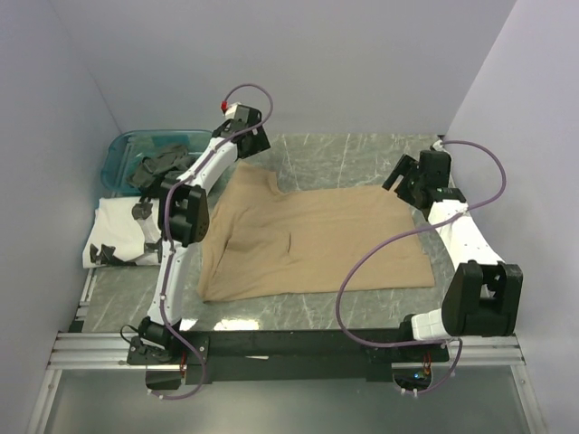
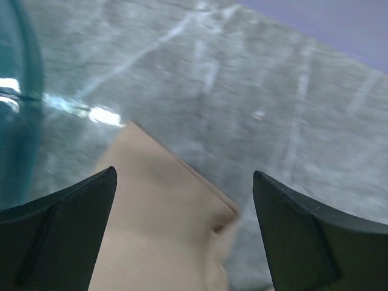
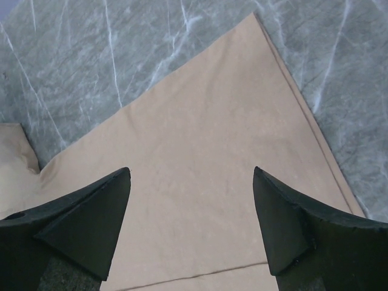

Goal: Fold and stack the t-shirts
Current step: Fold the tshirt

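Observation:
A tan t-shirt point(image 1: 312, 240) lies partly folded on the grey marble table. My left gripper point(image 1: 248, 136) hangs open above the shirt's far left corner; in the left wrist view that corner point(image 2: 176, 206) lies between my spread fingertips point(image 2: 66, 206), untouched. My right gripper point(image 1: 412, 183) is open above the shirt's far right corner; the right wrist view shows flat tan cloth point(image 3: 200, 182) with a hem between my fingers point(image 3: 303, 224). A white folded shirt point(image 1: 122, 231) lies at the table's left edge.
A blue plastic bin point(image 1: 122, 154) with dark clothes point(image 1: 158, 167) stands at the back left; its rim shows in the left wrist view point(image 2: 18, 103). Lilac walls close in the table on three sides. Bare marble point(image 1: 362, 154) lies behind the shirt.

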